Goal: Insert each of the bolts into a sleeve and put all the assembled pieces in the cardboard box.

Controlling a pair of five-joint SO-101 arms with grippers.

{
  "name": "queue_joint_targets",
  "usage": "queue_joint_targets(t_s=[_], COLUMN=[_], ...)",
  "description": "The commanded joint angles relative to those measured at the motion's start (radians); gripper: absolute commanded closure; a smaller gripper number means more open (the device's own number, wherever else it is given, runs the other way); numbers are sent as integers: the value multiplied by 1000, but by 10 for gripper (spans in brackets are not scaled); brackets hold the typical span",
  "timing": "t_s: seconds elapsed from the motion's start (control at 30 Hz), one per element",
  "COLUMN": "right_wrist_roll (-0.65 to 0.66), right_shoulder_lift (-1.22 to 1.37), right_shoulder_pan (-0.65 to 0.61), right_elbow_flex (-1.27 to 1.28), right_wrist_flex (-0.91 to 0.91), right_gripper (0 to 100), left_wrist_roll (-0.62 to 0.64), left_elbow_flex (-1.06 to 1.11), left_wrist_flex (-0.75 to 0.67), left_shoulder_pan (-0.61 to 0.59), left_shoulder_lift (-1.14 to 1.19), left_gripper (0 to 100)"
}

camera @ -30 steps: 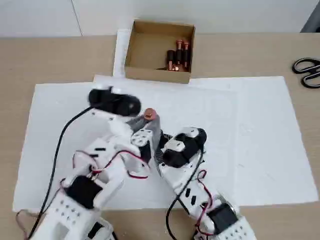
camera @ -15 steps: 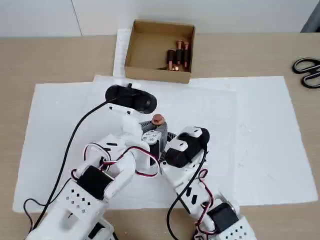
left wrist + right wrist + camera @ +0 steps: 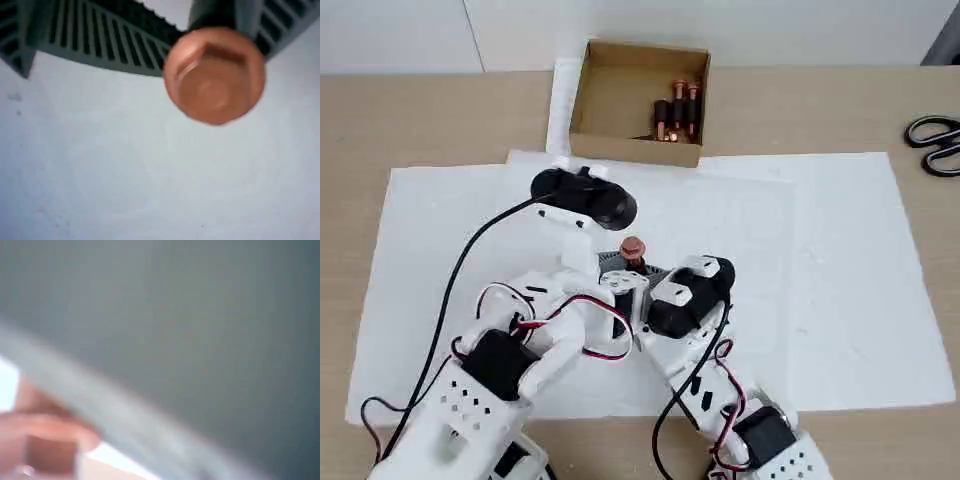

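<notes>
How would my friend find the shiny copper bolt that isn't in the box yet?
Find the big white sheet on the table and look at its middle, where the left arm and the right arm meet. Poking up between them is the bolt, showing a small round copper head. The other copper pieces lie in the cardboard box at the back; this one stands alone.

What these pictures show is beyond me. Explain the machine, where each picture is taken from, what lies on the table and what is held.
These are two white robot arms, a left arm and a right arm, at a wooden table. One picture looks down from above; the other two come from a camera on each wrist. Over a white sheet, the right gripper appears to hold a copper bolt upright, with the left arm close beside it. Farther back stands the cardboard box with assembled pieces inside; scissors lie off to one side.
</notes>
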Motion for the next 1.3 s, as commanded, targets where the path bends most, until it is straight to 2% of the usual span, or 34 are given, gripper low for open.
queue_joint_targets(t_s=[0.0,0.4,0.7,0.83,0.9,0.93,1.03,1.17,1.27], right_wrist_roll=[9,9,9,9,18,40,103,172,213], right_shoulder_lift=[-16,-16,-16,-15,-13,-8,-7,15,142], right_shoulder_pan=[2,2,2,39,99,128,197,268,298], right_elbow_flex=[-5,-3,-3,-6,-31,-48,-124,-256,-373], right_wrist_flex=[-30,-28,-28,-19,41,70,154,174,171], right_gripper=[995,995,995,995,995,995,995,995,995], left_wrist_roll=[-9,-12,-12,-14,-69,-138,-308,-321,-321], left_elbow_flex=[-36,-38,-196,-202,-197,-196,-179,-153,-153], left_wrist_flex=[15,15,146,186,215,235,278,278,275], left_shoulder_pan=[5,-6,-189,-404,-512,-557,-611,-612,-608], left_shoulder_lift=[-9,-129,-130,-130,-130,-130,-129,-129,-129], left_gripper=[741,739,739,739,739,739,739,739,739])
